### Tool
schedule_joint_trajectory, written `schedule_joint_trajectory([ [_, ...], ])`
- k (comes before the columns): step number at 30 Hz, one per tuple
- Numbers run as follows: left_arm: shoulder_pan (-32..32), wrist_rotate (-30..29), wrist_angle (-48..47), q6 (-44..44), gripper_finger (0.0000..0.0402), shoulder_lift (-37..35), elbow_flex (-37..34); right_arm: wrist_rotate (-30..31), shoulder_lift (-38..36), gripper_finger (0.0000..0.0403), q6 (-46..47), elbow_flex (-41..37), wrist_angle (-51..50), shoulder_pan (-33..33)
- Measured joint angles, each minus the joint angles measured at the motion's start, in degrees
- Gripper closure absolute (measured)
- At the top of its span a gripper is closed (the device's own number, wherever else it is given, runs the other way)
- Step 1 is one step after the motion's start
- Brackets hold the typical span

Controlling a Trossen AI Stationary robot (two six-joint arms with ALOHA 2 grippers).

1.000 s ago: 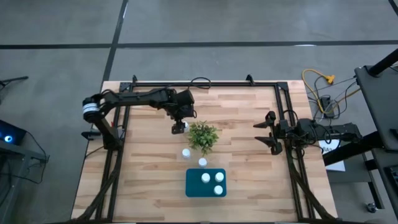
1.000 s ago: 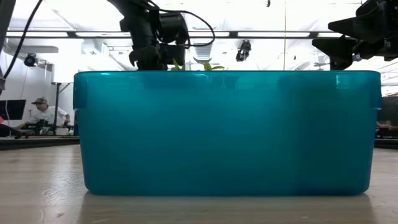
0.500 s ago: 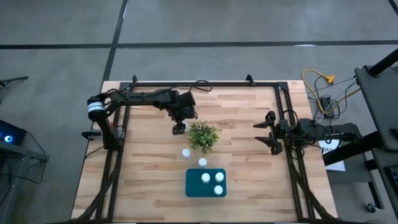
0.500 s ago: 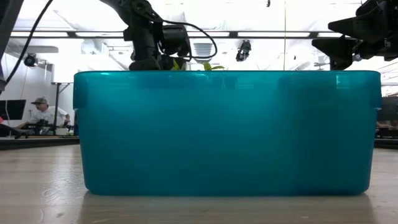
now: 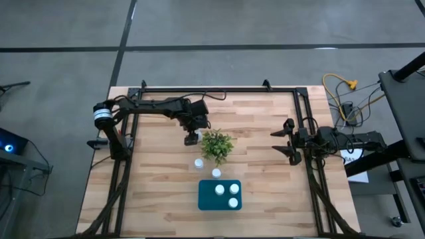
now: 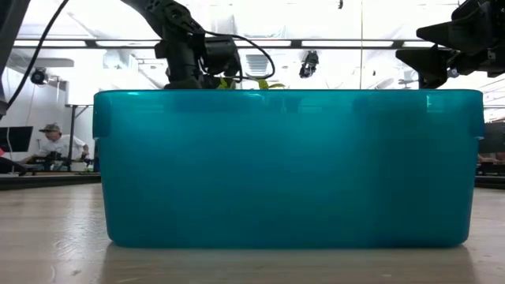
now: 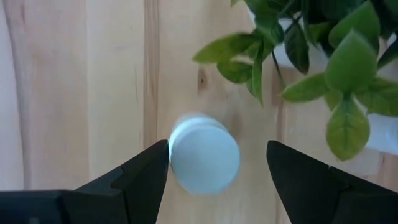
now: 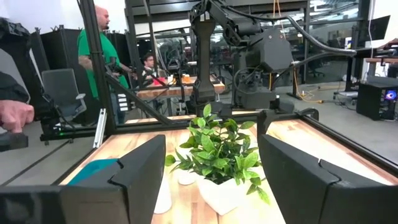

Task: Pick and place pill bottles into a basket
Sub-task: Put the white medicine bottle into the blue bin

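**Left gripper over a bottle beside the plant**

Pale wooden planks make up the table (image 5: 153, 192) I work at, with grey floor around it and a busy workshop behind. My left gripper (image 7: 217, 163) hangs over the table just beside the plant (image 5: 216, 145), fingers spread wide with one pill bottle (image 7: 204, 154) standing between them; one finger looks to be right at its white cap, the other is clear of it, so I am not gripping it. From above, that bottle shows as a white spot under my left gripper (image 5: 192, 136). Two more bottles (image 5: 198, 163) stand on the wood between the plant and the basket (image 5: 206, 199). The teal basket lies near the front edge and holds three bottles (image 5: 220, 190). My right gripper (image 5: 287, 141) waits at the table's right side, fingers apart, holding nothing.
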Motion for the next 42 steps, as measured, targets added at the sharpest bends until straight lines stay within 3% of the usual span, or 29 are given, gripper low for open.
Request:
schedule_joint_trajectory([
  [22, 0.1, 0.0, 2.1, -0.5, 0.0151, 2.8, -0.3, 0.0, 0.0, 0.0157, 0.0, 0.0, 0.0, 0.0],
  [26, 0.2, 0.0, 2.0, -0.5, 0.0174, 2.8, -0.3, 0.0, 0.0, 0.0152, 0.0, 0.0, 0.0, 0.0],
  [34, 0.3, 0.0, 2.3, -0.6, 0.0259, 2.7, -0.2, 0.0, 0.0, 0.0156, 0.0, 0.0, 0.0, 0.0],
  [42, 0.3, -1.1, 1.5, -1.9, 0.0259, 2.3, 0.2, 0.0, 0.0, 0.0156, 0.0, 0.0, 0.0, 0.0],
])
